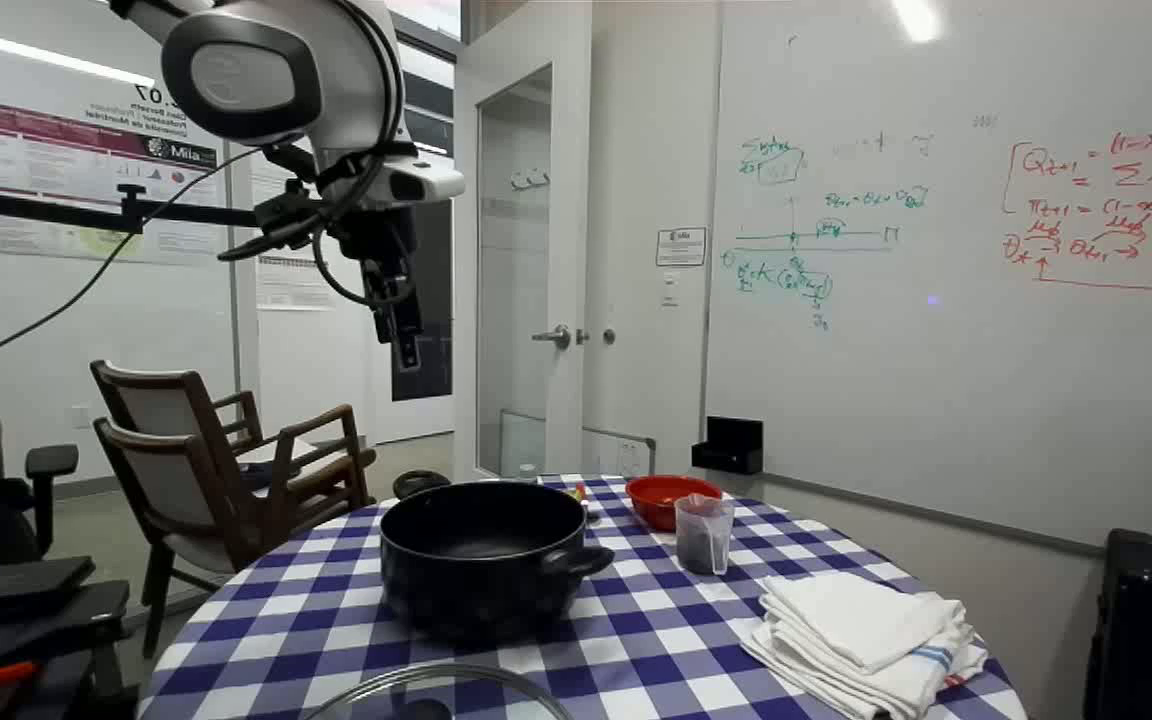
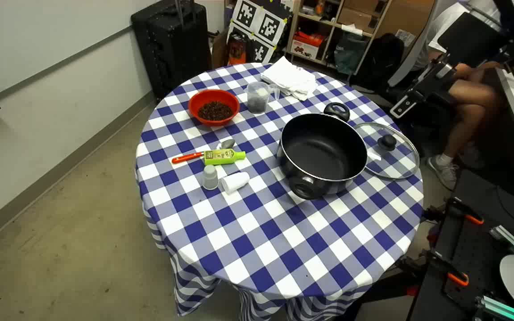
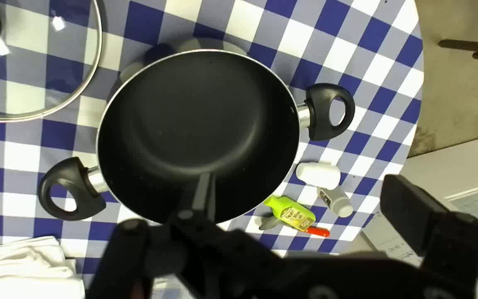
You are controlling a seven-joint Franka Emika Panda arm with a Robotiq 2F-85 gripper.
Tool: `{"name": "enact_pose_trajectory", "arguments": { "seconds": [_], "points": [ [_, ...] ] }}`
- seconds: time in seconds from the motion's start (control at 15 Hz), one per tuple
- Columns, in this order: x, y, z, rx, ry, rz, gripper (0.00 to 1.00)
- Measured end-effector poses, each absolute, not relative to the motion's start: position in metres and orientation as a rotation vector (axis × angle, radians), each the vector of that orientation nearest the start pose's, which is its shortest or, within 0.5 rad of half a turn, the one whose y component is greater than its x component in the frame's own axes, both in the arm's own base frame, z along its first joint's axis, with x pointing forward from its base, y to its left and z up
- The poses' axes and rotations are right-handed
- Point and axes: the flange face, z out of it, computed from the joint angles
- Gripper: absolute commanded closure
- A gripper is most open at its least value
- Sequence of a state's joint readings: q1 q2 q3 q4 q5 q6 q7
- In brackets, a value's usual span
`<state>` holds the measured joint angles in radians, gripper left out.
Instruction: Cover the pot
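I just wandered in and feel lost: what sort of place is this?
Probably a research lab or similar workplace, judging by the whiteboard with handwritten equations, the poster marked Mila and the robot arm.

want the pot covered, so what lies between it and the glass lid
Just a strip of checkered tablecloth between the pot and the glass lid; no object stands in that gap. The wrist view shows it.

In an exterior view, we look low across the table; in an exterior view, down at the pot. The wrist view looks down closer. All show both.
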<state>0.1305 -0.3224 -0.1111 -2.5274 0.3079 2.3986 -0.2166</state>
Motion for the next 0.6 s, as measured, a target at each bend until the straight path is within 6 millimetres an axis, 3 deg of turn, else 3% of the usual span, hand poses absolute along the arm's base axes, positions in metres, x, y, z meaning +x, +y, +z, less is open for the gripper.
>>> {"name": "enact_pose_trajectory", "arguments": {
  "seconds": [0.6],
  "points": [
    [0.4418, 0.0014, 0.4099, -2.890, -0.017, -0.308, 0.00]
  ]
}}
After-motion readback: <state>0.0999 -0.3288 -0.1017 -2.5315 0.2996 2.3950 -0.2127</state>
